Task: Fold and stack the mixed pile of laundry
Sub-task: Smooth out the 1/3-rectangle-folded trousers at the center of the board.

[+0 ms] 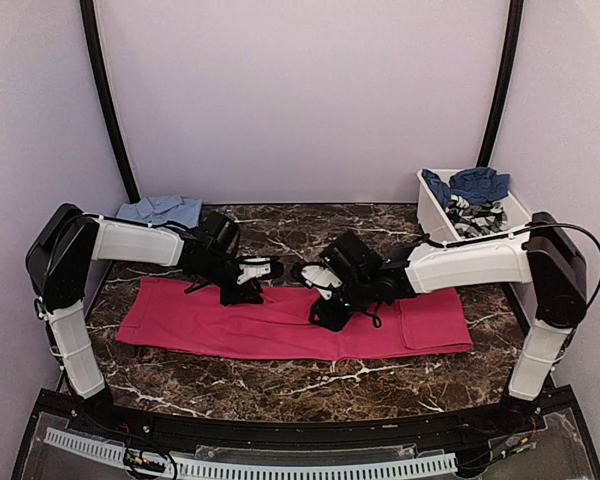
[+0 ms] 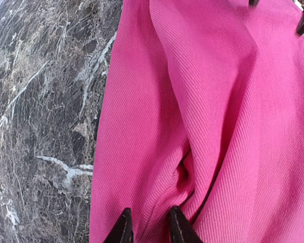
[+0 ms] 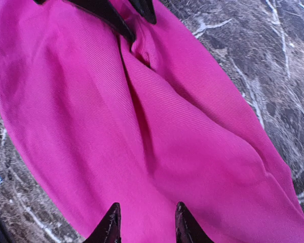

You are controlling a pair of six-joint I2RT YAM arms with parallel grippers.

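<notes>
The large magenta-pink garment (image 1: 280,335) of the mixed laundry pile lies spread lengthwise across the marble table. My left gripper (image 1: 235,294) presses down on its back edge left of centre. In the left wrist view its tips (image 2: 150,227) stand narrowly apart astride a raised ridge of the magenta cloth (image 2: 218,101). My right gripper (image 1: 326,316) moves just above the garment's middle; its tips (image 3: 146,223) are open over the magenta cloth (image 3: 167,126), holding nothing. The two grippers are close together, with a crease running between them.
A folded light blue shirt (image 1: 160,210) lies at the back left. A white tub (image 1: 427,212) at the back right holds a navy-blue garment (image 1: 475,183) and a grey-and-white patterned one (image 1: 477,218). Bare marble (image 2: 40,126) borders the magenta garment.
</notes>
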